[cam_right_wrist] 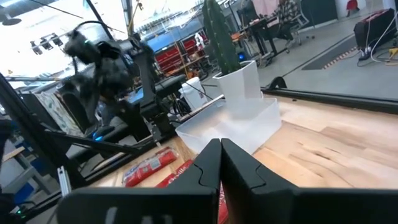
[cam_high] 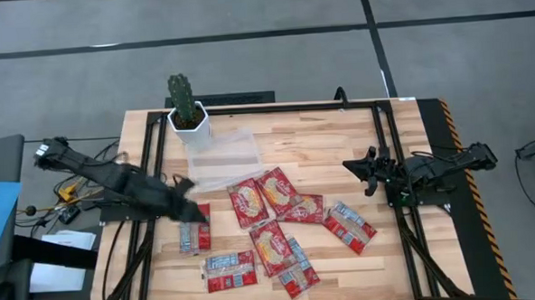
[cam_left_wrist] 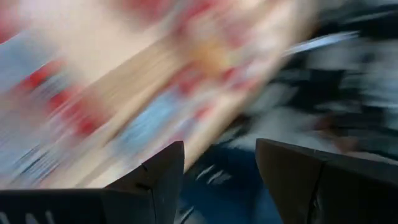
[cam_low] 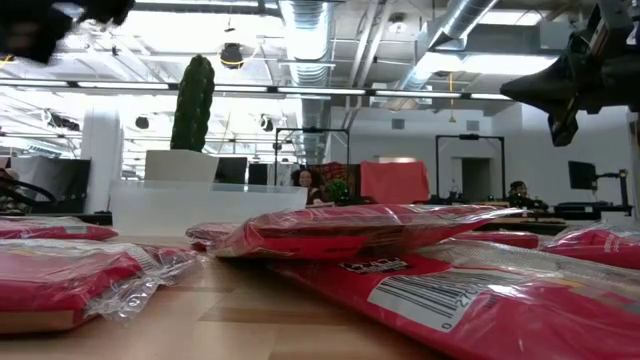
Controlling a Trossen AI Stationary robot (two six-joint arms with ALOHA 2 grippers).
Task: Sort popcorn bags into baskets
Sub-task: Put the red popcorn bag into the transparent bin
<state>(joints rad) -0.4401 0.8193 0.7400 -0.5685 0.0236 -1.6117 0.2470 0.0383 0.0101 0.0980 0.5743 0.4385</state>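
Observation:
Several red popcorn bags (cam_high: 275, 226) lie flat on the wooden table, some overlapping; up close they are the popcorn bags (cam_low: 360, 228). The clear tray (cam_high: 223, 156) sits at the far side, next to the white cactus pot (cam_high: 187, 117), and nothing shows in it. My left gripper (cam_high: 188, 197) is over the table's left part, just beyond the leftmost bag (cam_high: 195, 233). It is open (cam_left_wrist: 217, 149) with nothing between the fingers. My right gripper (cam_high: 354, 167) hangs above the table's right part, shut (cam_right_wrist: 220, 144) and holding nothing.
A black frame (cam_high: 386, 163) runs round the table top. The cactus pot (cam_right_wrist: 242, 81) stands against the tray (cam_right_wrist: 242, 124) at the far left. Bare wood lies between the tray and my right gripper, and along the near edge (cam_high: 373, 281).

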